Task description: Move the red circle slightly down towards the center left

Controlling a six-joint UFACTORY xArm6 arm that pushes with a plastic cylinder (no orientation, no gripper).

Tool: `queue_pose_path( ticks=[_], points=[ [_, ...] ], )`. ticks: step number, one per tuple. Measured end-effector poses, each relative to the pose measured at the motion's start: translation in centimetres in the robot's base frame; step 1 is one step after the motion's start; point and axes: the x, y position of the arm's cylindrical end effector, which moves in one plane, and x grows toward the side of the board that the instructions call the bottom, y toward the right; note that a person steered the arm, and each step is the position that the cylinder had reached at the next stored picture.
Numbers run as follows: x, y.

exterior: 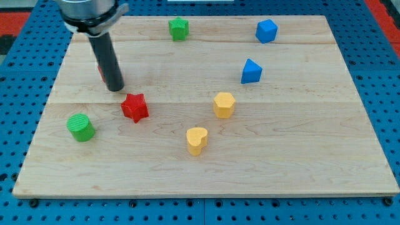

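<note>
So my tip (pixel 115 88) is down on the pale wooden board (pixel 300 156) in the upper left part of the view, and there's no gripper on this rig, just the straight dark rod, so nothing is being grasped or let go. The small red circle block (pixel 100 71) is almost totally hidden behind the rod, only a sliver of red peeks out on the rod's left edge, seemingly right up against it, though I can't tell for sure. Just below and to the right of my tip sits a red star-shaped block (pixel 135 107), close but apart. Further down-left is a green cylinder block (pixel 80 127). Out past those: a green star block (pixel 179 28) at the view's top, a yellow hexagon block (pixel 224 104) and yellow heart block (pixel 197 140) around the middle, and two blue blocks on the right, an angular blue one (pixel 266 30) up top and a blue triangular one (pixel 251 71) below it.
</note>
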Motion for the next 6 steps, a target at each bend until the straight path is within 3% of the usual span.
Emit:
queue_pose_path(
  ticks=[1,2,3,4,5,6],
  points=[
    [0.0,-2.7],
    [-2.6,-6.9],
    [-5.1,-5.0],
    [-5.3,0.7],
    [-5.7,1.2],
    [-0.2,-1.6]
  ],
)
